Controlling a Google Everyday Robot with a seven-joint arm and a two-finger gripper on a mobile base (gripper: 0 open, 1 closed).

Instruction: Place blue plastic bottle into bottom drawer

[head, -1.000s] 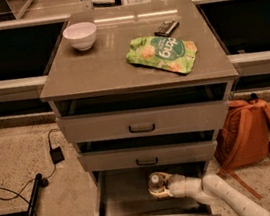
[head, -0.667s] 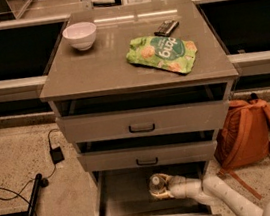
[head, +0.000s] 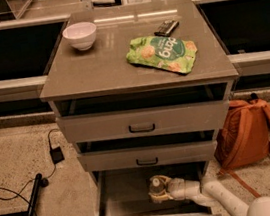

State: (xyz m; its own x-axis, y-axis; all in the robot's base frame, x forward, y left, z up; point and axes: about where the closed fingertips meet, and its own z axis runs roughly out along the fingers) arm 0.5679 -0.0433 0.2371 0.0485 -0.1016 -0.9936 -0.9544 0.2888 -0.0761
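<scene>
The bottom drawer is pulled open below two shallower grey drawers. The blue plastic bottle, clear with a white cap, stands inside the drawer near its middle. My gripper reaches in from the lower right on a white arm and sits right against the bottle's right side, low in the drawer. The bottle's lower part is hidden behind the gripper.
A white bowl, a green snack bag and a dark bar lie on the cabinet top. An orange backpack leans at the right. Cables and a dark pole lie on the floor at left.
The arm and bottle have stayed in almost the same spot inside the bottom drawer; the bottle sits slightly lower and more upright.
</scene>
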